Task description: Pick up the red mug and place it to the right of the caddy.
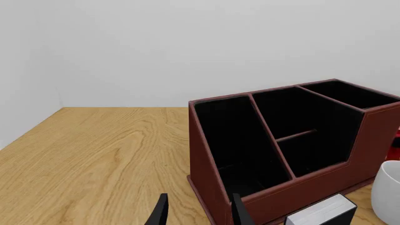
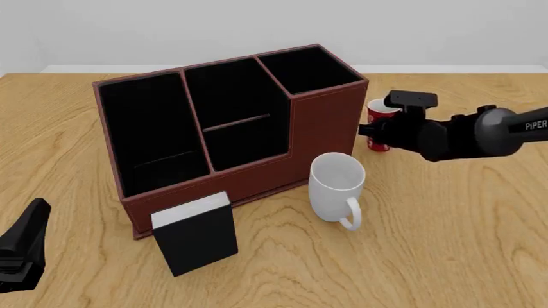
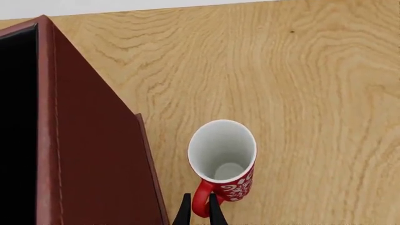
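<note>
The red mug point(image 3: 222, 151), white inside with a white swirl pattern, stands upright just right of the caddy's tall end point(image 3: 93, 140). My right gripper point(image 3: 200, 211) is shut on the mug's handle. In the front view the red mug point(image 2: 378, 116) is partly hidden behind my right gripper point(image 2: 370, 133), close to the caddy point(image 2: 325, 122). I cannot tell whether the mug touches the table. My left gripper point(image 1: 200, 213) is open and holds nothing, near the caddy's low front left corner point(image 1: 281, 187). It shows at the lower left of the front view as the left gripper point(image 2: 22, 250).
A larger plain white mug point(image 2: 335, 186) stands in front of the caddy's right half, handle toward the near edge. A small black box with a white top point(image 2: 195, 234) stands before the caddy's low front wall. The white mug point(image 1: 390, 187) and black box point(image 1: 322, 213) also show beside the caddy.
</note>
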Motion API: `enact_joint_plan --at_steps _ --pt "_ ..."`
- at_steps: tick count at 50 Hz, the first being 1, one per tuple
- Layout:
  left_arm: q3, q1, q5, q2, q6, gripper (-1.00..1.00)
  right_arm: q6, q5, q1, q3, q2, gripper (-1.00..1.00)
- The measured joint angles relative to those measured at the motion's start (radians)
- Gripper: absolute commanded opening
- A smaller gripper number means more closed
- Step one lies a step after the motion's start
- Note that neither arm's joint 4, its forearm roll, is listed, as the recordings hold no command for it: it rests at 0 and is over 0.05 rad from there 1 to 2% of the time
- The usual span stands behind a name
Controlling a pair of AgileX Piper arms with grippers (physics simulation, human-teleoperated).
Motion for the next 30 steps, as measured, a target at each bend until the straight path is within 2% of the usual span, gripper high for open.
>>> enact_joint_plan --at_steps 30 --pt "0.0 0.0 0.0 0.0 0.0 1.0 0.028 -0.036 -0.007 0.043 -0.009 -1.0"
